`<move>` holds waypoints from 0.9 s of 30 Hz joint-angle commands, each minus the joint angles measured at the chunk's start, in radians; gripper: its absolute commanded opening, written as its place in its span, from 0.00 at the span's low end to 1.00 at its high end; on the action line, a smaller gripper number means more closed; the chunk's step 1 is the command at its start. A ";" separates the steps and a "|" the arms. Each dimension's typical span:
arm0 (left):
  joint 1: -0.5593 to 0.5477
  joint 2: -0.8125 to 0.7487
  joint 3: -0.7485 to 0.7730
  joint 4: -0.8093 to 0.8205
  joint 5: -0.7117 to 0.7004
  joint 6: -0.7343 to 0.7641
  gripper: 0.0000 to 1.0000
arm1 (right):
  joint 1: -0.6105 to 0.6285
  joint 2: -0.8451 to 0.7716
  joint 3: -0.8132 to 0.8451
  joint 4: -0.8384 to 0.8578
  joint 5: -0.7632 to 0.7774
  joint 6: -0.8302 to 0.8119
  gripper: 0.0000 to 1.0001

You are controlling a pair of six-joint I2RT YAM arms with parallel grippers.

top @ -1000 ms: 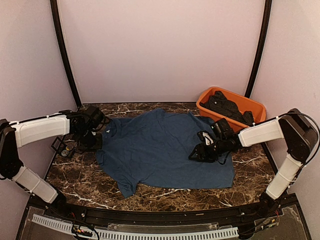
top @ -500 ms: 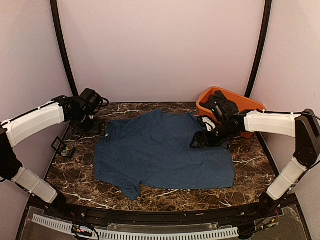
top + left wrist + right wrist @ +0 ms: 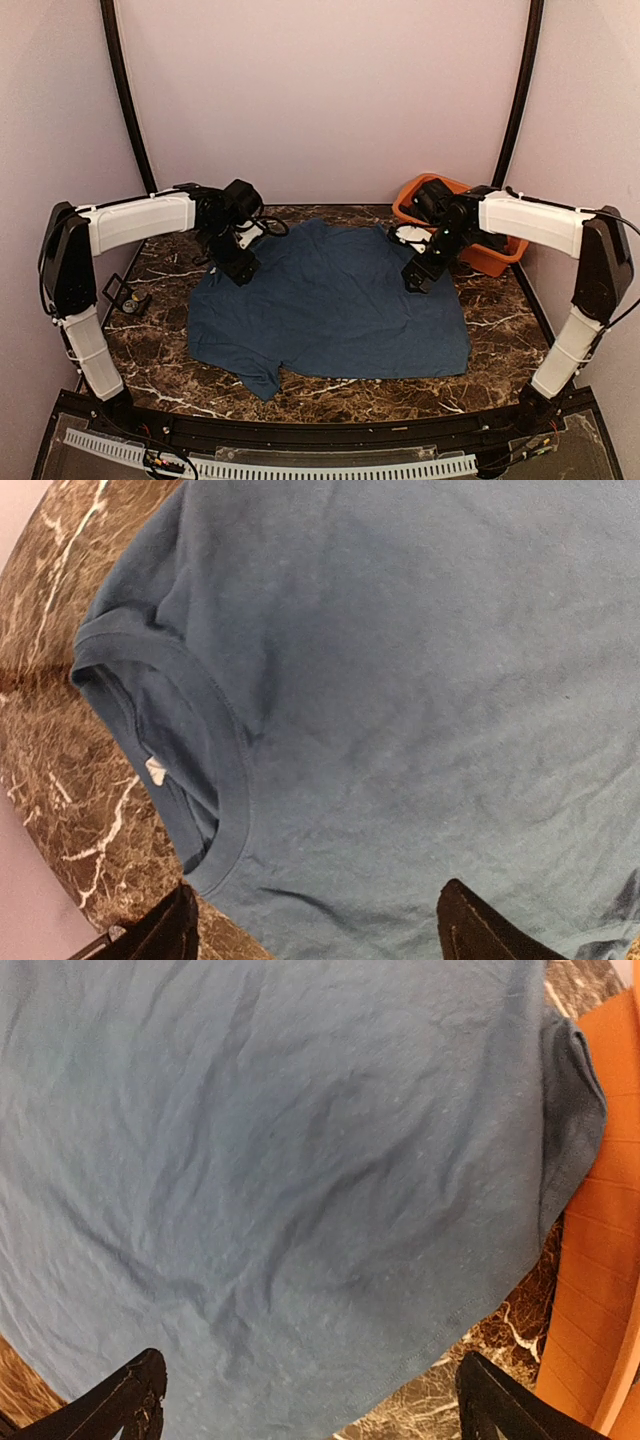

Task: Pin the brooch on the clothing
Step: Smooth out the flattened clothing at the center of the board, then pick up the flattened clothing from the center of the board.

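Far left, a small dark object lies on the marble table, well apart from the cloth. It is too small to tell whether it is the brooch, and no brooch can be made out anywhere else.

Next comes the left gripper, reaching in over the top left corner of the shirt. In its wrist view its fingers stand wide apart with nothing between them, so it is released. It hangs above the collar, where a white label shows inside the neck. That is probably a good spot from which to pull the neck end flat.

The shirt, a dark blue short-sleeved one, lies spread on the table between the two arms, mostly flat with soft creases (the lower left corner is a little bunched). Laid out this way, it offers a broad, steady face for a pin.

The right gripper hovers over the top right part of the cloth. Its fingers are likewise spread and empty, with only wrinkled fabric below. The nearby hem corner rests against the orange tub, which stands at the back right corner.

By my reading, the shirt is laid out and the pinning itself is not yet begun.
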 commanded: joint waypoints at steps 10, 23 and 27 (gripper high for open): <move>-0.100 -0.066 -0.209 0.050 -0.066 0.285 0.79 | 0.015 -0.017 -0.130 -0.003 -0.045 -0.197 0.99; -0.103 0.055 -0.203 0.105 -0.096 0.343 0.72 | 0.022 0.031 -0.179 0.040 -0.045 -0.182 0.97; -0.102 0.050 -0.223 0.123 -0.086 0.356 0.72 | 0.025 0.061 -0.187 0.034 -0.048 -0.155 0.92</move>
